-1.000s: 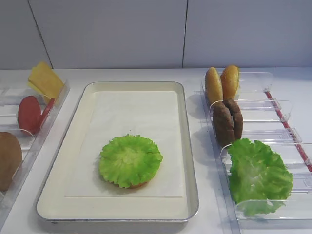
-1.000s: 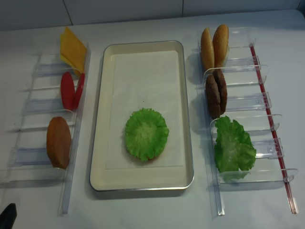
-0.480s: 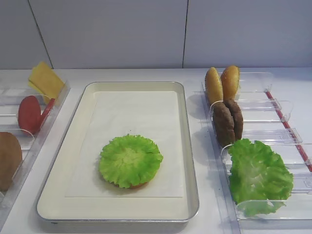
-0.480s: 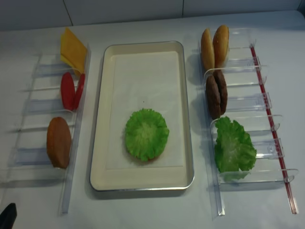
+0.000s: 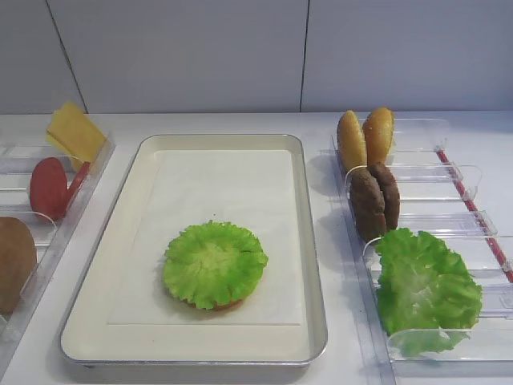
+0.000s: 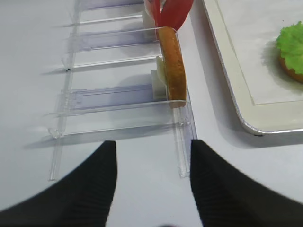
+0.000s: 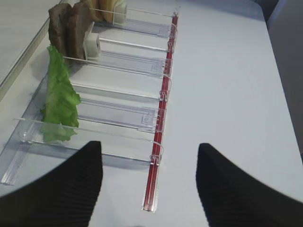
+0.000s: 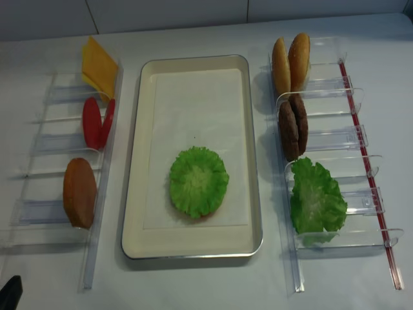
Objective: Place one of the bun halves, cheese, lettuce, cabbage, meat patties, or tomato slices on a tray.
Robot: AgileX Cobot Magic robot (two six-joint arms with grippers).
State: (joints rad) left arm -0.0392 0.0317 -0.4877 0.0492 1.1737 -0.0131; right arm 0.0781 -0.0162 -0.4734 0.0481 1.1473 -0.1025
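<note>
The cream tray (image 5: 313,241) holds one frilly lettuce leaf (image 5: 214,263) lying on a bun half whose edge shows beneath (image 6: 291,73). In the right bin stand two bun halves (image 8: 290,61), two meat patties (image 8: 292,126) and a thicker stack of green leaves (image 8: 315,199), seemingly the cabbage. The left bin holds cheese (image 8: 98,64), tomato slices (image 8: 97,123) and another bun half (image 8: 79,192). My left gripper (image 6: 152,144) hangs open and empty before the left bin. My right gripper (image 7: 149,146) is open and empty near the right bin's front end.
Clear plastic divided bins (image 8: 45,142) (image 8: 335,135) flank the tray on both sides. A red strip (image 7: 163,109) runs along the right bin's outer edge. A grey wall (image 5: 240,56) stands behind the white table.
</note>
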